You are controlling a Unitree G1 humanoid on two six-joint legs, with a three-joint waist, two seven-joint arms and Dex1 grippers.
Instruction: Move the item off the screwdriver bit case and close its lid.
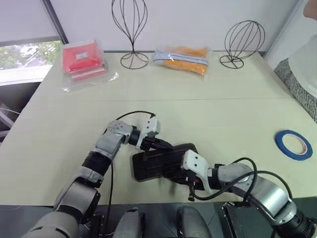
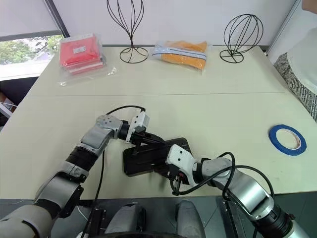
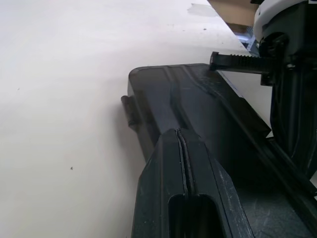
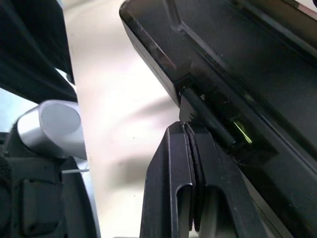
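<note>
Hands meet at the case (image 1: 161, 161): the left hand (image 1: 148, 145), fingers together, rests on the lid (image 3: 198, 106), while the right hand (image 1: 184, 174), also pinched shut on nothing, presses at the near edge. The lid looks nearly down. Judging by looks, the case is stiff, light and slick, best pushed flat from above. The tape (image 1: 293, 144) lies well apart to the right on the pale surface (image 1: 208, 114), with packets (image 1: 81, 59) and wire stands (image 1: 130, 29) beyond.
</note>
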